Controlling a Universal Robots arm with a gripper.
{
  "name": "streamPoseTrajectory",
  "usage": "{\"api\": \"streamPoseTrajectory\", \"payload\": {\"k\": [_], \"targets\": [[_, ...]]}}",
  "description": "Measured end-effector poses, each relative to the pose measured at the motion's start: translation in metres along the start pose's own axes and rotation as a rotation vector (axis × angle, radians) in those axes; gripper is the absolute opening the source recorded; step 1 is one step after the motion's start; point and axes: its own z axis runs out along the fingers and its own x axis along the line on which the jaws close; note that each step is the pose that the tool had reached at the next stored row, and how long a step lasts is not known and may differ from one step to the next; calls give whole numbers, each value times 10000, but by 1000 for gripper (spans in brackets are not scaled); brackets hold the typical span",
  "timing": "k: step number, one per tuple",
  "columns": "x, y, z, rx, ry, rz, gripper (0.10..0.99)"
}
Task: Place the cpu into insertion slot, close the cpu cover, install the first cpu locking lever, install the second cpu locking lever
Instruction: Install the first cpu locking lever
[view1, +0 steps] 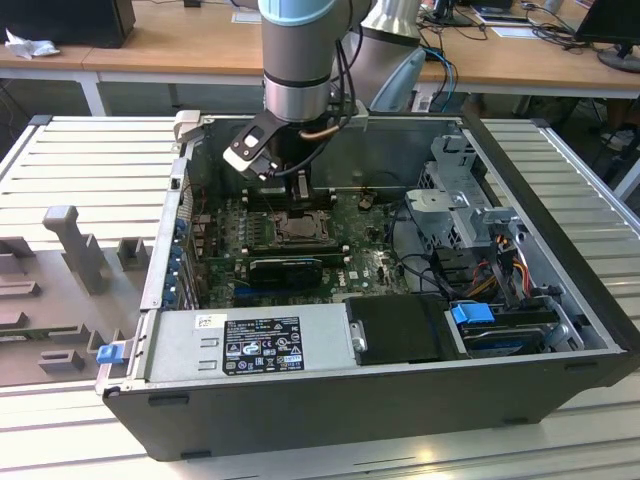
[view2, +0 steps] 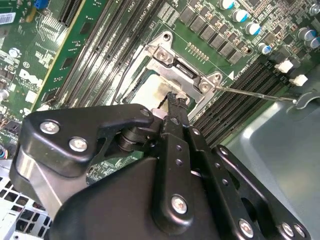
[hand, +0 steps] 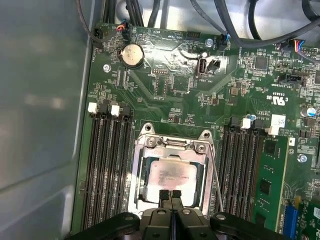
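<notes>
The cpu (hand: 172, 174), a dull silver square with a smeared top, lies inside the insertion slot (view1: 298, 228) on the green board. The cpu cover (hand: 172, 145), a silver frame with a cut-out centre, lies flat around it. My gripper (hand: 169, 193) is shut, its two black fingertips pressed together with nothing between them, just over the chip's edge. In the second wrist view the gripper (view2: 175, 97) tips sit by the cpu (view2: 149, 90) below the cpu cover (view2: 172, 55). A thin wire locking lever (hand: 216, 180) runs along one side of the socket and sticks out (view2: 255, 93) over the memory slots.
Long black memory slots (hand: 107, 165) flank the socket on both sides. A black fan card (view1: 285, 268) lies just in front of it, then the power supply (view1: 250, 345). The drive cage (view1: 460, 200) and cables fill the exterior view's right. The grey case wall (hand: 40, 100) stands close.
</notes>
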Motion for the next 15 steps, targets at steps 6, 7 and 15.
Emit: {"api": "streamPoseTrajectory", "payload": {"k": [6,7,15], "targets": [[2,-10,-38,-1,1,-1,106],[2,-11,-39,-1,0,-1,106],[4,-9,-124,0,-2,0,106]]}}
